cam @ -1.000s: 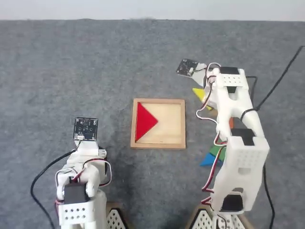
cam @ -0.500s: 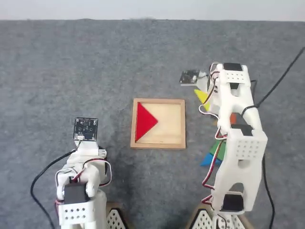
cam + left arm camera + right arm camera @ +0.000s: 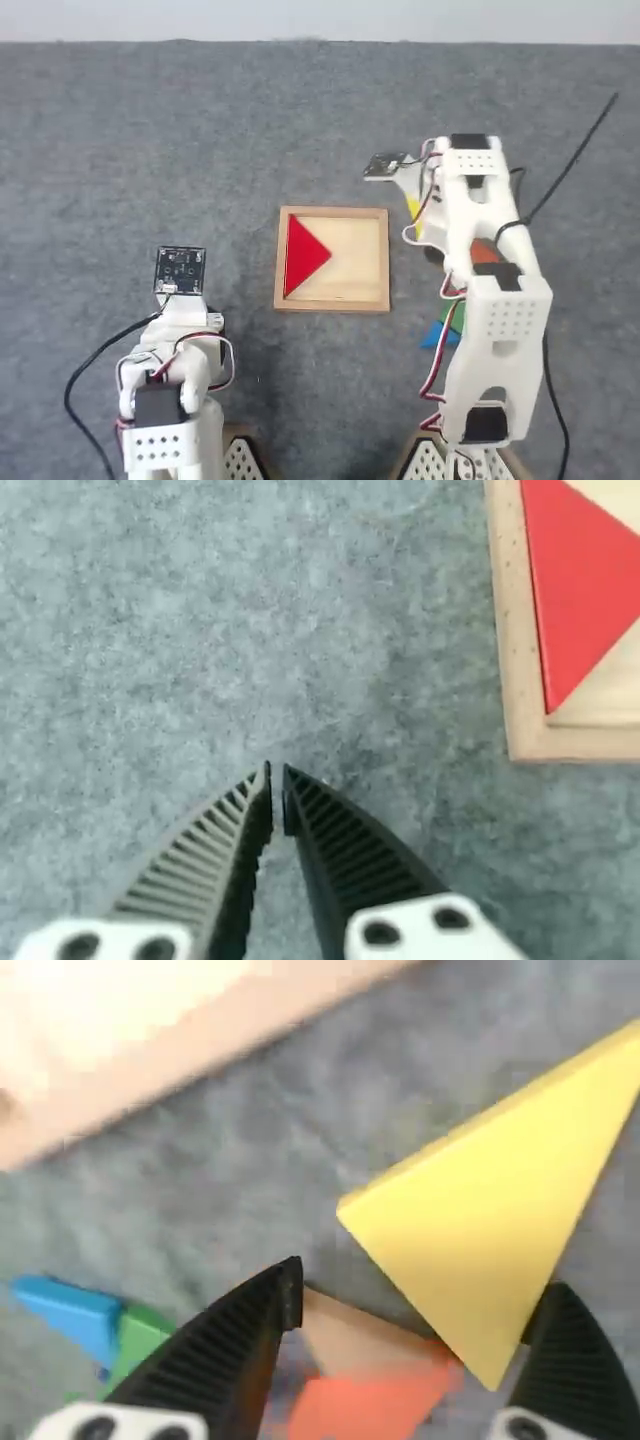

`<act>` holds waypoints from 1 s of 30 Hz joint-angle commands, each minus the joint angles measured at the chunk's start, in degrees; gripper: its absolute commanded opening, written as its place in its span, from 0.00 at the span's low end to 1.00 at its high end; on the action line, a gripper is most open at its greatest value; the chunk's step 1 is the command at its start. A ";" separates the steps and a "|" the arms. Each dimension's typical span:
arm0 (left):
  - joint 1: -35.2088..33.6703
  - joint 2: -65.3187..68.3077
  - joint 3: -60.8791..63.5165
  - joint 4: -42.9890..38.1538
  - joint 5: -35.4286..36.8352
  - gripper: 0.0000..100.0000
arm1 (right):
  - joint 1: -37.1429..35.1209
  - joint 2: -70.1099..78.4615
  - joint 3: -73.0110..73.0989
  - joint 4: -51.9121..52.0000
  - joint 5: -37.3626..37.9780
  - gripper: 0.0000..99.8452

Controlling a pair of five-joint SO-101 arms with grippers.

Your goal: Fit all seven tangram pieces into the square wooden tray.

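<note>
A square wooden tray [image 3: 333,212] is seen lying flat near the middle of the grey felt-like table covering [image 3: 200,130], between the two arms. One flat red triangular piece [image 3: 302,254] is held inside it, its long edge set against the wall on the left arm's side and its point turned toward the tray's middle; the rest of the tray floor is seen as bare wood. The other pieces are found outside the tray, on the right arm's side. A flat yellow triangular piece [image 3: 500,1200] is placed between the widely parted jaws of the right gripper [image 3: 420,1290]; whether either jaw touches it cannot be told. Just beside it a flat orange piece [image 3: 370,1400] is seen, partly blurred, and a blue piece [image 3: 65,1310] and a green piece [image 3: 135,1335] are seen touching each other farther off. The right arm [image 3: 480,280] is stretched out over these pieces. The left gripper [image 3: 276,772] is held above the covering near a corner of the tray, its jaws drawn almost together with nothing between them, and the left arm [image 3: 170,400] is folded back near its base.
</note>
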 commanded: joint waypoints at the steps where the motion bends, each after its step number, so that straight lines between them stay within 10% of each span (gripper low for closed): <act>1: -0.26 -1.05 -0.75 0.26 0.97 0.02 | -3.38 -7.69 4.75 0.75 -8.26 0.35; 15: -0.26 -1.05 -0.75 0.26 0.97 0.02 | -6.37 -28.79 32.35 -21.05 -50.02 0.35; 30: -0.26 -1.05 -0.75 0.26 0.97 0.02 | -8.75 -33.71 34.29 -27.47 -42.29 0.35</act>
